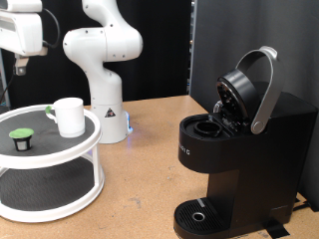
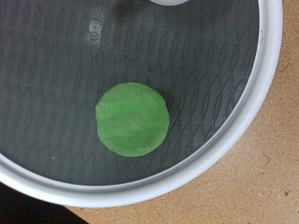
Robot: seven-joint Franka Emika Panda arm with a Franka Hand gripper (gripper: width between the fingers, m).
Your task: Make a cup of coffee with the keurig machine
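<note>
The black keurig machine (image 1: pixel 244 139) stands at the exterior view's right with its lid and silver handle band raised, so the pod chamber is uncovered. The white cup (image 1: pixel 70 117) stands upright on the top shelf of a white round two-tier stand (image 1: pixel 60 159) at the left. A small dark pod with a green top (image 1: pixel 20 139) sits on the same shelf, left of the cup. My gripper (image 1: pixel 20 66) hangs high above the pod and holds nothing. The wrist view looks straight down on the pod's green top (image 2: pixel 133 118). My fingers do not show there.
The robot's white base (image 1: pixel 105 110) stands behind the stand on the wooden table (image 1: pixel 150 169). A dark screen (image 1: pixel 249 40) rises behind the machine. In the wrist view, the stand's white rim (image 2: pixel 252 121) curves around the dark mesh mat (image 2: pixel 56 65).
</note>
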